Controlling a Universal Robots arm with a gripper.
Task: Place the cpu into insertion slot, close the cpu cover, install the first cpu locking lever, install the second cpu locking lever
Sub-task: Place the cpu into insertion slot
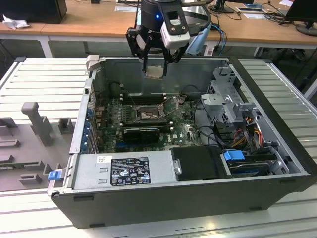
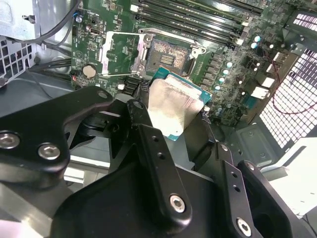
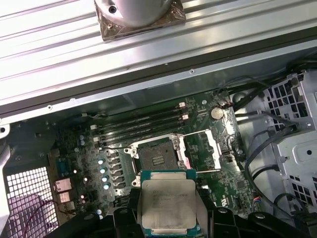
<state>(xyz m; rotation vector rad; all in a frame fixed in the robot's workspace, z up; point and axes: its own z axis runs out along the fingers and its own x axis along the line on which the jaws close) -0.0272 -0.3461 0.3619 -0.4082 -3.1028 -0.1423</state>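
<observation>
The black gripper (image 1: 155, 65) is clamped on the small flat silver-grey square cpu (image 1: 154, 72), above the open dark computer case (image 1: 198, 201). In the exterior view, the dark-centred square insertion slot (image 1: 147, 114) lies at six o'clock of the chip, well apart. The thin grey metal cpu cover (image 2: 142, 49) stands open beside the slot.

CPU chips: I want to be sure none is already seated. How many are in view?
1. The cpu is held in the gripper, above the motherboard; the insertion slot sits bare, its cpu cover swung open.
</observation>
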